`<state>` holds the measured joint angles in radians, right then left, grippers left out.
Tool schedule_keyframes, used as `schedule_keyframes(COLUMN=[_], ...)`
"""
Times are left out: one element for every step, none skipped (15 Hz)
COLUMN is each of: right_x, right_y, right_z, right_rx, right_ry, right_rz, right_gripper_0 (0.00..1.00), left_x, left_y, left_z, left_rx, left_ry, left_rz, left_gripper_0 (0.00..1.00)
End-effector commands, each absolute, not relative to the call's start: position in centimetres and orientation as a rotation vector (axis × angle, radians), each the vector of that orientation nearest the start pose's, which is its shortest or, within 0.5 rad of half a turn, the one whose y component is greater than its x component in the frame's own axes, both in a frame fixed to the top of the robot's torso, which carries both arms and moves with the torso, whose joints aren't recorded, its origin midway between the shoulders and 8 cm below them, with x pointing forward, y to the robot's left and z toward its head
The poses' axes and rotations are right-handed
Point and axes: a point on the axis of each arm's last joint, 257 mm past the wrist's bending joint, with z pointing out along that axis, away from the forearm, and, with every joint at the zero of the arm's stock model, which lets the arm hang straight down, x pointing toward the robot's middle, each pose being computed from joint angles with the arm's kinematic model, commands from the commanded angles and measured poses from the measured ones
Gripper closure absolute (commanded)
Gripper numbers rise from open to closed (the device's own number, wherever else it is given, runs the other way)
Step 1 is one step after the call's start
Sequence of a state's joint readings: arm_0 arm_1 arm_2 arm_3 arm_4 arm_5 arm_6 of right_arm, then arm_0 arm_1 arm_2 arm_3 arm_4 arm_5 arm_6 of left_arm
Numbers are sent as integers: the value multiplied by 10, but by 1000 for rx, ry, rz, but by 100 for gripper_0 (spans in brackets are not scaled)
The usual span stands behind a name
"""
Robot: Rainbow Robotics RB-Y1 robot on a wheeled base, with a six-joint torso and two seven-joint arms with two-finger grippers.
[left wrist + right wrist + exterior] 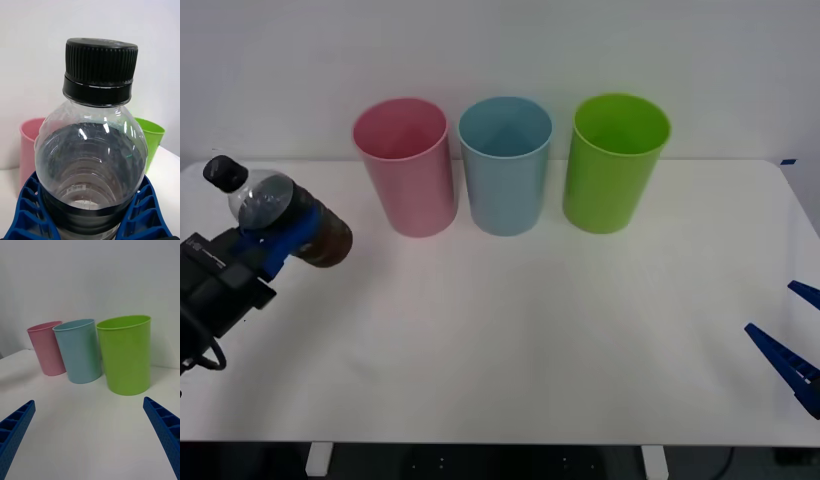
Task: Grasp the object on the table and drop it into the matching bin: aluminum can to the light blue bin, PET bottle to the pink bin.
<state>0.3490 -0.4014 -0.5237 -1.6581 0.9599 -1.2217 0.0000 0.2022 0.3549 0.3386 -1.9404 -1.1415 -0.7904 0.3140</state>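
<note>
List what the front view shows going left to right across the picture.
Left gripper holding the PET bottle → pink bin → light blue bin → green bin → right gripper.

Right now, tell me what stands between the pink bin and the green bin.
The light blue bin stands between the pink bin and the green bin, all three in one row on the white table, as the front view shows.
</note>
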Motion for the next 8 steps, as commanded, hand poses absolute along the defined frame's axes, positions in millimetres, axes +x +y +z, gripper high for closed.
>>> schedule_keyframes(right_x=[342,342,342,342,342,342,342,342], right_y=[-330,-330,-330,-330,-330,-330,-330,-330], right_z=[-169,-169,-169,-169,-169,-169,-169,-169], right_rx=[-465,-465,-465,-465,-465,-465,-465,-465], right_ry=[1441,1441,1441,1441,1441,1441,1441,1441], right_rz=[567,567,567,567,567,567,567,567], right_gripper_0=[0,0,0,0,0,0,0,0], left_x=[444,449,453,458,461,466,473,481], left_y=[272,274,276,277,278,278,277,277], left_z=[-54,-45,-37,-30,-25,-21,-20,-17], left_rx=[301,294,284,277,272,265,264,267], left_ry=[1326,1312,1302,1289,1280,1272,1270,1267], left_rz=[-555,-549,-550,-545,-543,-547,-543,-533], left_gripper_0=[100,100,100,100,100,100,100,100])
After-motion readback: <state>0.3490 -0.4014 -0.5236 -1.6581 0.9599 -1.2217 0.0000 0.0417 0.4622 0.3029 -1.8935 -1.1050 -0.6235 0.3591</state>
